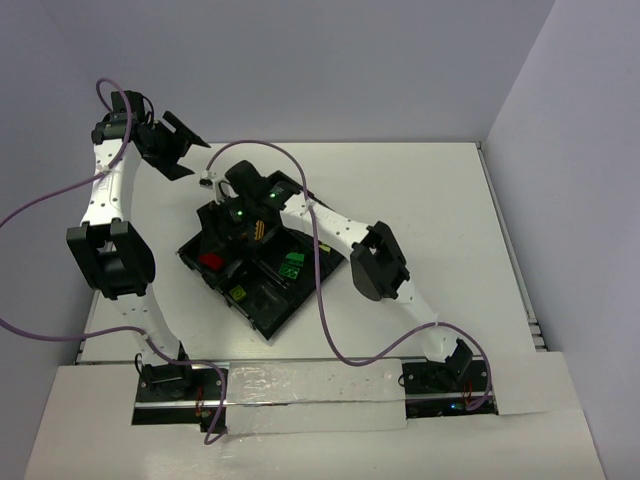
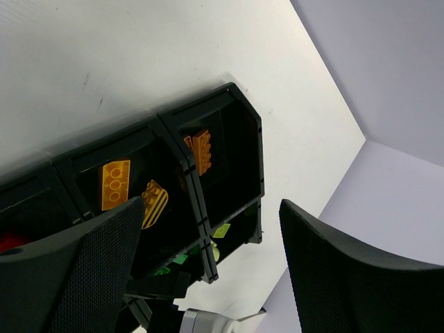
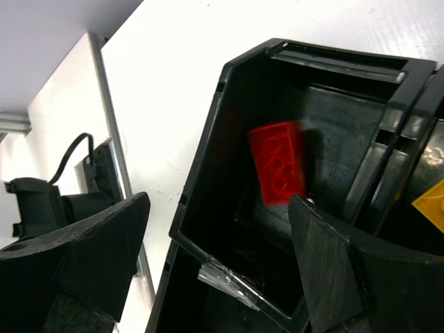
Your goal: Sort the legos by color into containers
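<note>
the right tool (image 3: pixel 218 215) stands released, jaws apart over the corner container (image 3: pixel 208 132), where the red lego (image 3: pixel 279 163) shows blurred inside the walls. best to rise straight up, clear of the rim, before swinging away. the left tool (image 2: pixel 208 229) hangs wide apart, holding nothing.

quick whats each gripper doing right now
left gripper: open, holding nothing
right gripper: open, jaws apart, not gripping the red lego, which sits in the tray compartment under it

Glossy red plastic lego (image 3: pixel 279 166) in a black plastic tray (image 3: pixel 225 139) on a smooth matt white table (image 3: pixel 180 69).
</note>
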Controlling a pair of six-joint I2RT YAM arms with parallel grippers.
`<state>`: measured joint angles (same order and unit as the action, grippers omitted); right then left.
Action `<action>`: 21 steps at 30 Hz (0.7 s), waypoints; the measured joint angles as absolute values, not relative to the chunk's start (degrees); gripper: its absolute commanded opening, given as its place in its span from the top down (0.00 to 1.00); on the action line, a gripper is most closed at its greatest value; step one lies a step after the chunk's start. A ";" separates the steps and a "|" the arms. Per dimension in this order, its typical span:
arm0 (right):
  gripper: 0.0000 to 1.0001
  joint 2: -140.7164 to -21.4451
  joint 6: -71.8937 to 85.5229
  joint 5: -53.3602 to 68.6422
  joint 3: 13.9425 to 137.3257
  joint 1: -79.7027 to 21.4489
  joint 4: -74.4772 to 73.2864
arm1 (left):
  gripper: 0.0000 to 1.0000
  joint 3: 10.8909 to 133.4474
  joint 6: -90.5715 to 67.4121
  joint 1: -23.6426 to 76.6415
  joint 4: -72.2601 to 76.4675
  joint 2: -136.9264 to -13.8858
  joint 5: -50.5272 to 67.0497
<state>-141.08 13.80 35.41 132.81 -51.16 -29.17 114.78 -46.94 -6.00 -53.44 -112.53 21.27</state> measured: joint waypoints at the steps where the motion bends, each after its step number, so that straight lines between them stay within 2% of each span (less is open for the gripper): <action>1: 0.11 -141.08 13.70 34.96 132.81 -51.18 -29.17 | 0.14 114.78 -46.93 -6.00 -53.45 -112.53 21.26; 5: 0.10 -140.25 12.53 31.68 131.97 -51.17 -29.38 | 0.14 114.78 -46.92 -6.00 -53.47 -112.53 21.16; 11: 0.07 -126.77 11.70 19.35 117.65 -48.37 -31.23 | 0.14 114.78 -46.92 -6.00 -53.90 -112.53 20.05; 18: 0.05 -105.87 15.13 2.16 108.27 -33.13 -34.50 | 0.14 114.87 -46.98 -6.00 -54.21 -112.53 17.30; 21: 0.00 -99.27 17.58 -4.32 106.43 -26.58 -37.17 | 0.14 114.89 -46.96 -6.00 -54.33 -112.26 15.25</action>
